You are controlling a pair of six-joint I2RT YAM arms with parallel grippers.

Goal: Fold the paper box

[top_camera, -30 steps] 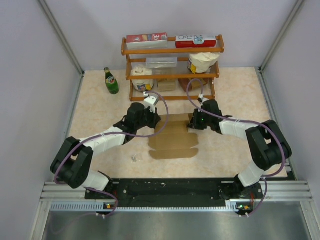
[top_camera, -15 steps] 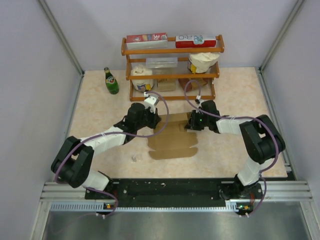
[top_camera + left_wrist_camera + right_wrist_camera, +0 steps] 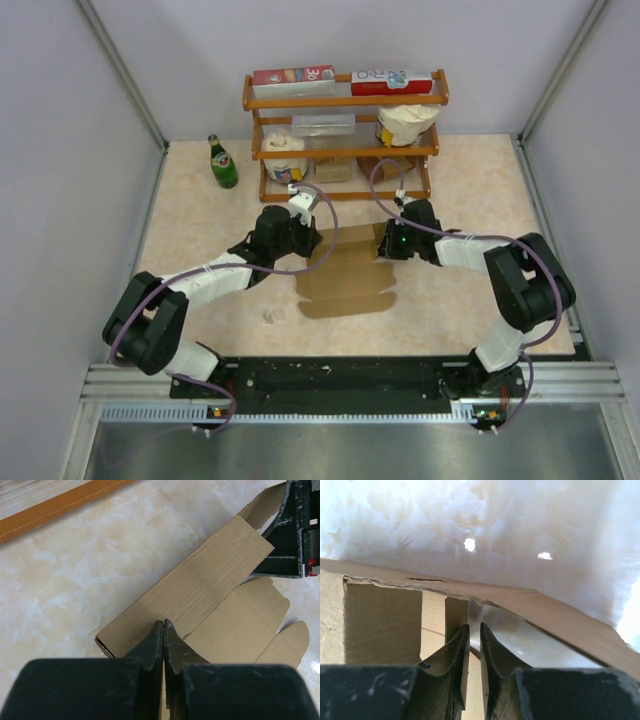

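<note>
The paper box (image 3: 348,280) lies in the middle of the tabletop (image 3: 200,230), in front of a wooden shelf (image 3: 345,100). Most of the box is still a flat brown sheet. Its long back panel is lifted up and tilted, and the front flaps lie flat.

The left arm reaches out from its base and bends in toward the middle. The left hand (image 3: 310,240) is at the left end of the lifted panel. Its two fingers (image 3: 156,640) are squeezed tight together with no gap. Their tips touch the cardboard of the lifted panel.

The right arm curves in from the other side, with its elbow far out to the right. The right hand (image 3: 384,246) is at the right end of the same panel and points left. Its fingers (image 3: 462,645) are almost together, with only a thin slit between them. The cardboard edge runs just above the tips. I cannot tell if it pinches the cardboard or not.

A green bottle (image 3: 222,162) stands left of the shelf, well apart from the box.
</note>
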